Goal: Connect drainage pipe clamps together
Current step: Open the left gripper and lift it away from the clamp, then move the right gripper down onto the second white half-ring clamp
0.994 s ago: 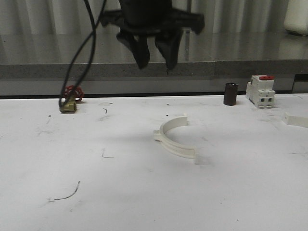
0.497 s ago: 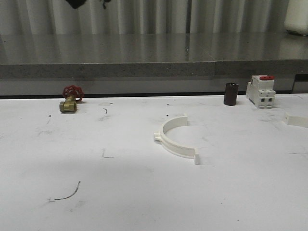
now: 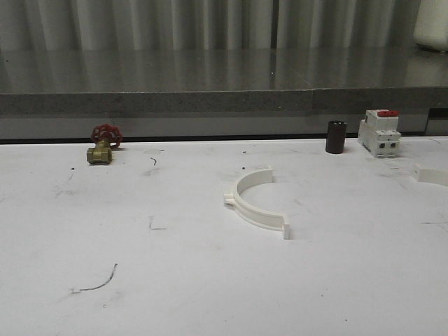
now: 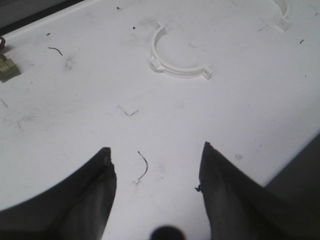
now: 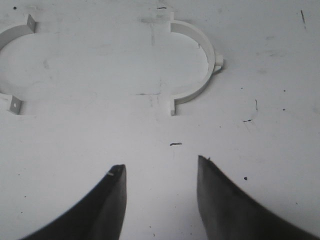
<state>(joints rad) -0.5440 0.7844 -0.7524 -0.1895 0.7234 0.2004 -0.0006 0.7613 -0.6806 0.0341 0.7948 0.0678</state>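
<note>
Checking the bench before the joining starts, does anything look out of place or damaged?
Nothing looks damaged. The two white plastic half-ring clamps lie flat and apart: one mid-table, the other by the table's right edge. Dark scuffs and a thin curled strand mark the white table. Both pincers hang open, empty.

No text, label, brand or number can be read anywhere; the breaker [image 3: 379,132] at upper right is too small to tell.

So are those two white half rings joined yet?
No, apart. One clamp half lies mid-table; the other sits separately at the right edge.
</note>
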